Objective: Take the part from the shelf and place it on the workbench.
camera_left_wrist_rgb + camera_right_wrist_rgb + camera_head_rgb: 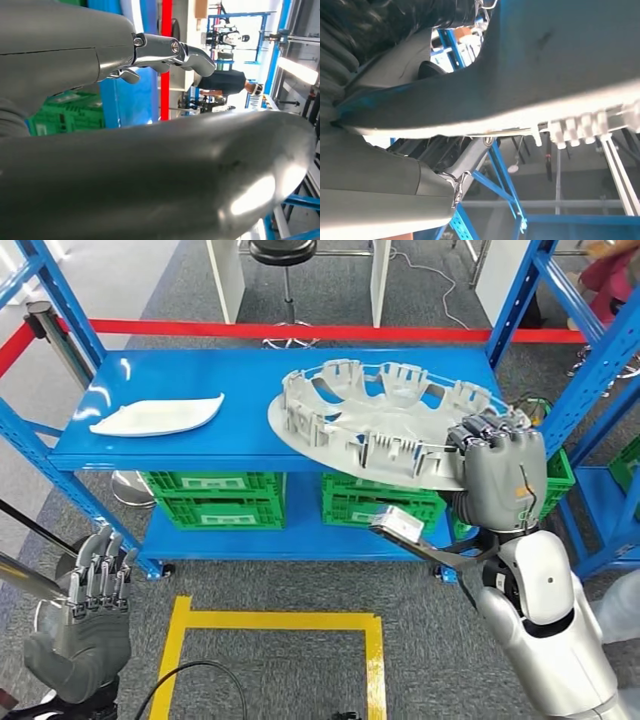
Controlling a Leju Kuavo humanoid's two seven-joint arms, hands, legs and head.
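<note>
The right hand (502, 478) grips the near right rim of the large grey ribbed oval part (381, 420), which rests tilted on the blue shelf (189, 445). At seven o'clock the left hand (83, 625) hangs low, fingers spread, holding nothing. A white curved panel (158, 415) lies at ten o'clock.

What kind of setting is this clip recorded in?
Probably a factory or workshop test area: blue metal shelving holding grey plastic parts, green crates beneath, and yellow floor tape.

Large grey ribbed round part (377, 420) tilted on blue shelf (189, 445), near edge overhanging front.
</note>
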